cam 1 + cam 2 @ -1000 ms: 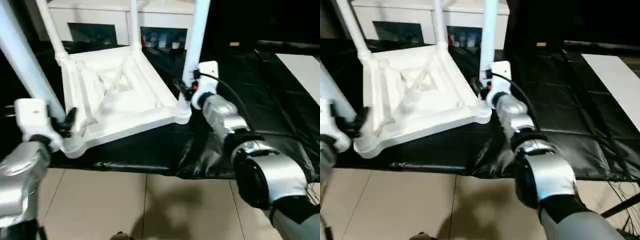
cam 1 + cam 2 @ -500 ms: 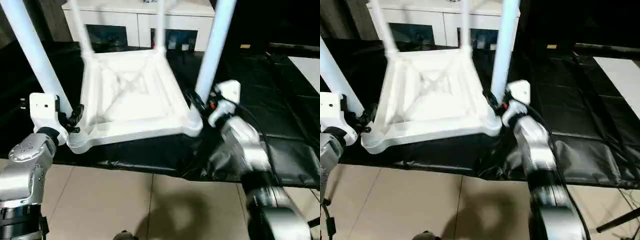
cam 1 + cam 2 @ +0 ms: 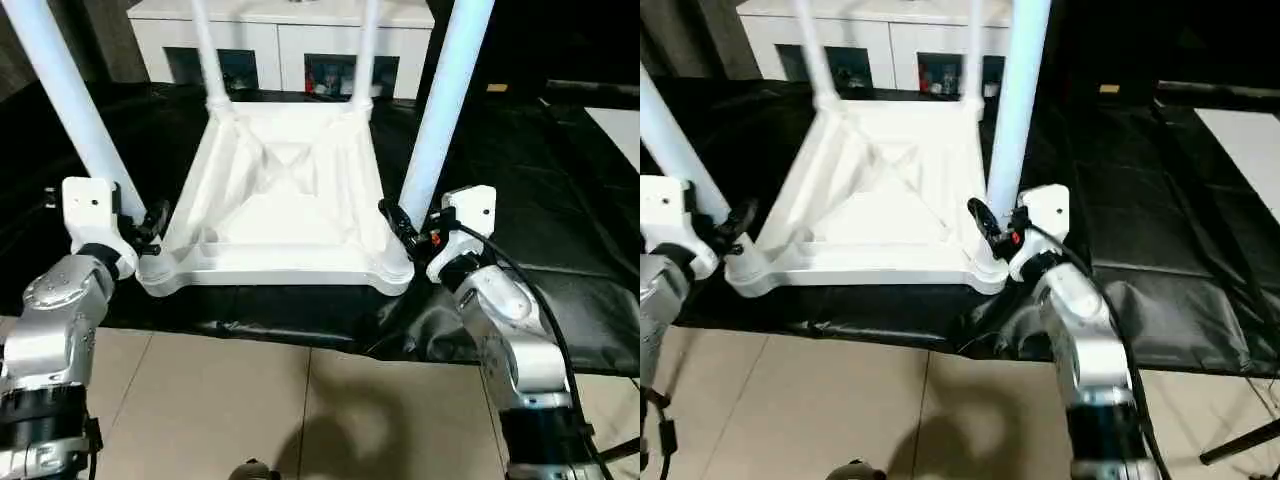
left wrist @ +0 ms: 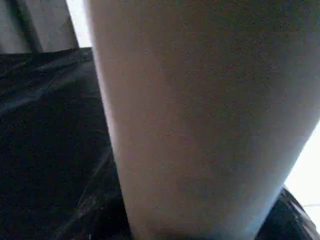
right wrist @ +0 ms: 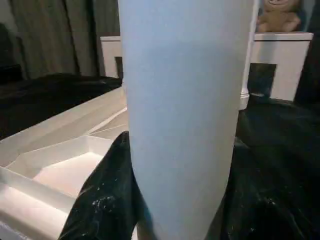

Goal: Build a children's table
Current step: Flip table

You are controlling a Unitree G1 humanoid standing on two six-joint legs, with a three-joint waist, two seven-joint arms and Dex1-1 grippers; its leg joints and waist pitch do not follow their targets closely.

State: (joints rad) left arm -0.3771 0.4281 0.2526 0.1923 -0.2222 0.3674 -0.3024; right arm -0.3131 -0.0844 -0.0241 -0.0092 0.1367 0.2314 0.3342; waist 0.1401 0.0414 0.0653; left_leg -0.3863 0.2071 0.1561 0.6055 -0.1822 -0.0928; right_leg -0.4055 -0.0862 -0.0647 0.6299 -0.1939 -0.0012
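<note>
We see a black sheet spread over the support, creased and hanging over the near edge above the tiled floor. On it lies the white tabletop, underside up, between our two grippers, its near corners just beside them.

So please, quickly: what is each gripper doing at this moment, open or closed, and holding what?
Left gripper: closed around the near-left table leg, close to its base.
Right gripper: closed around the near-right table leg, close to its base.

Upturned tabletop on black sheet, cabinet behind.
</note>
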